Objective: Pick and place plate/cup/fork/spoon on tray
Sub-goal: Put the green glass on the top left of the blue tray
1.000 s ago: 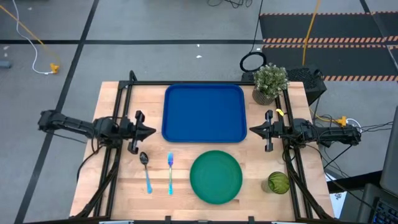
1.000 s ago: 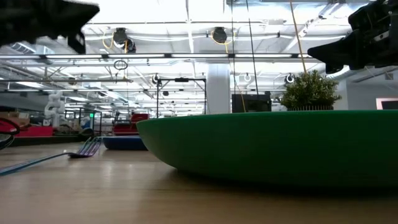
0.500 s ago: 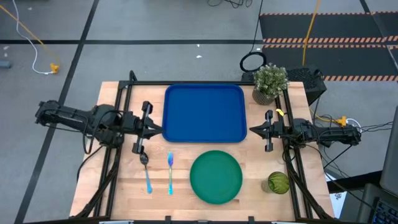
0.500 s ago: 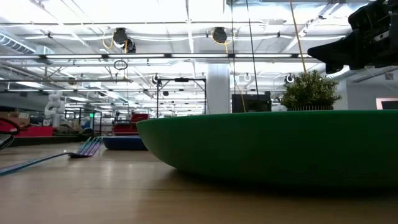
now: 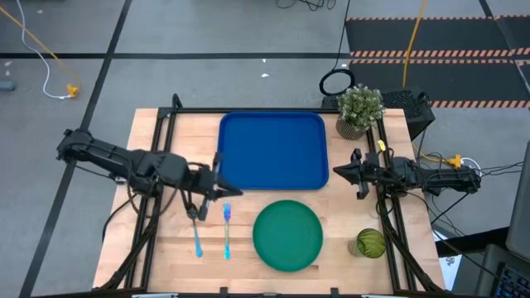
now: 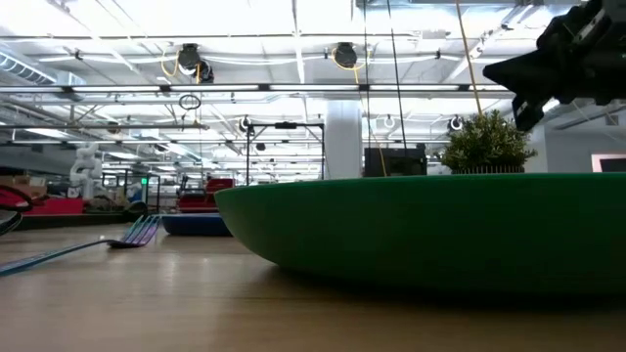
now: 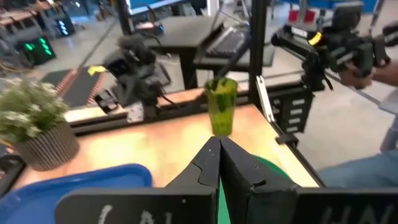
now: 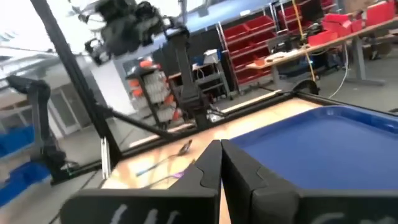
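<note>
The green plate (image 5: 287,236) lies flat on the table near the front, and fills the low view (image 6: 430,230). The dark-green cup (image 5: 370,242) stands at the front right. The fork (image 5: 226,229) and spoon (image 5: 195,232) lie side by side at the front left. The blue tray (image 5: 272,151) lies at the back centre. My left gripper (image 5: 234,192) is shut, above the table just beyond the fork's tines. My right gripper (image 5: 338,172) is shut beside the tray's right edge.
A potted leafy plant (image 5: 359,108) stands at the back right corner. Black frame rails (image 5: 157,165) run along the left and right sides of the table. Bare wood shows between the plate and the cup.
My left gripper has swung toward the table's right and near edges, from beside the tray's left edge to above the fork's tines. My right gripper has stayed beside the tray and has turned a little about its axis. No object has moved.
</note>
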Robot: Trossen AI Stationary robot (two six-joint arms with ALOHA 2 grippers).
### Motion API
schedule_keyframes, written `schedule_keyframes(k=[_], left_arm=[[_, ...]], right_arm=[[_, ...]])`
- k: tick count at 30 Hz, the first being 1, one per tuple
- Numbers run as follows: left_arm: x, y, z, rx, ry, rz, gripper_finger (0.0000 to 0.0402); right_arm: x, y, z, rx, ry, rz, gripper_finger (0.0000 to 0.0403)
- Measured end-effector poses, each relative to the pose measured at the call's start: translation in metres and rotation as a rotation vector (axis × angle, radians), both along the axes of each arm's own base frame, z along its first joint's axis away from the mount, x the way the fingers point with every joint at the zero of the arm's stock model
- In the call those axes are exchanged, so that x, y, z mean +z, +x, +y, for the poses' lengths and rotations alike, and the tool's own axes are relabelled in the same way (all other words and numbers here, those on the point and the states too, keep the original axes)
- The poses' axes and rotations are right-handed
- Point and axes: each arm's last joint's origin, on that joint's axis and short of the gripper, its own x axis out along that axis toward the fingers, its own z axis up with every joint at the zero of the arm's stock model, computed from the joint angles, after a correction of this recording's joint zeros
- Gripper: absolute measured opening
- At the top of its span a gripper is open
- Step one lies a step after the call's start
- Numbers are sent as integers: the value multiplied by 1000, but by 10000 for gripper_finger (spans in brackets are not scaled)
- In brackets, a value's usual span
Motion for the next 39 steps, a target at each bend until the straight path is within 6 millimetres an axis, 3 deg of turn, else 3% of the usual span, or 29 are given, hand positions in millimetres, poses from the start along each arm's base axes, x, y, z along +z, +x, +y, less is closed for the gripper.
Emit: schedule_keyframes(k=[7,11,16,25,29,34,39], left_arm=[[-15,13,-15,-33,3,56,10],[-15,15,-15,-32,0,46,15],[-15,15,-15,-25,3,43,7],[-15,15,-15,-12,0,43,19],[-15,15,-15,-9,-12,47,16],[-16,14,-15,-7,-5,53,4],[-16,14,-14,-3,-8,53,9]], right_arm=[[7,1,3,106,55,-46,0],[40,-2,5,140,29,-105,0],[86,1,8,160,-16,-9,0],[162,28,17,159,-39,350,0],[177,41,27,114,-26,575,0],[193,56,51,180,38,753,0],[190,64,82,219,86,991,0]])
